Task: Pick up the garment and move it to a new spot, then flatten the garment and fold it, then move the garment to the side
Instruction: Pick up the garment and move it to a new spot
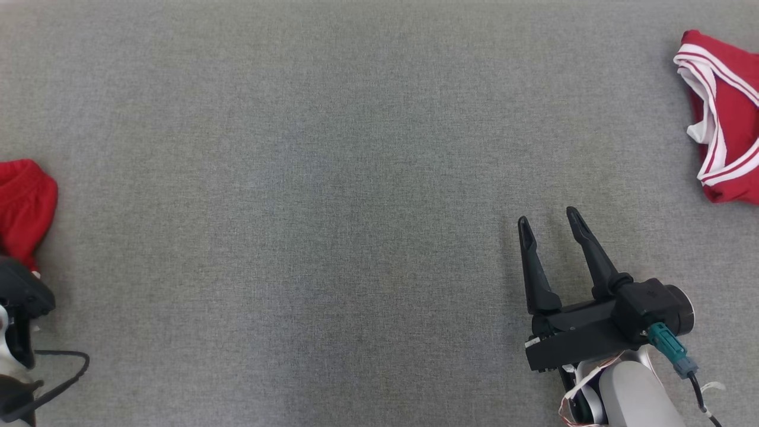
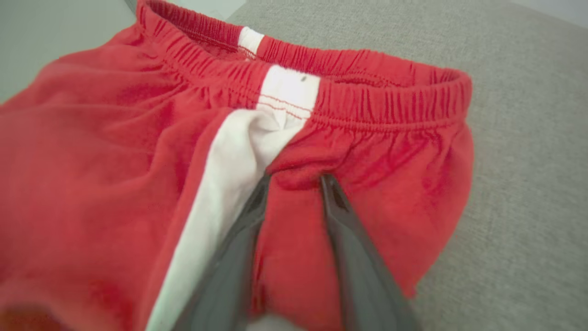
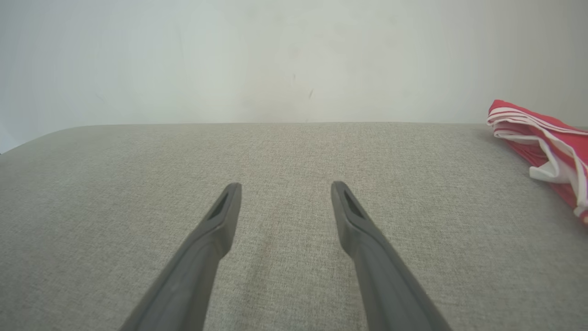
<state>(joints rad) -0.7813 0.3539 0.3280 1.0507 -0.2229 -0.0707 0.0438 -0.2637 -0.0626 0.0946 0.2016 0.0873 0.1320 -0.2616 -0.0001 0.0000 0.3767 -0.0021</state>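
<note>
Half open astride a ridge of the red shorts (image 2: 115, 161) at the bench's (image 1: 356, 178) left edge, grip uncertain, the left end effector (image 2: 296, 178) may catch too little cloth and drop them.

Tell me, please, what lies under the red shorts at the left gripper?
The grey cloth surface shows around the red shorts; anything directly beneath them is covered by the fabric.

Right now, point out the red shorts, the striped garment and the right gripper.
red shorts (image 2: 376, 99): left wrist view, elastic waistband.
striped garment (image 1: 738, 118): head view, red panel.
right gripper (image 1: 548, 216): head view, between fingertips.
</note>
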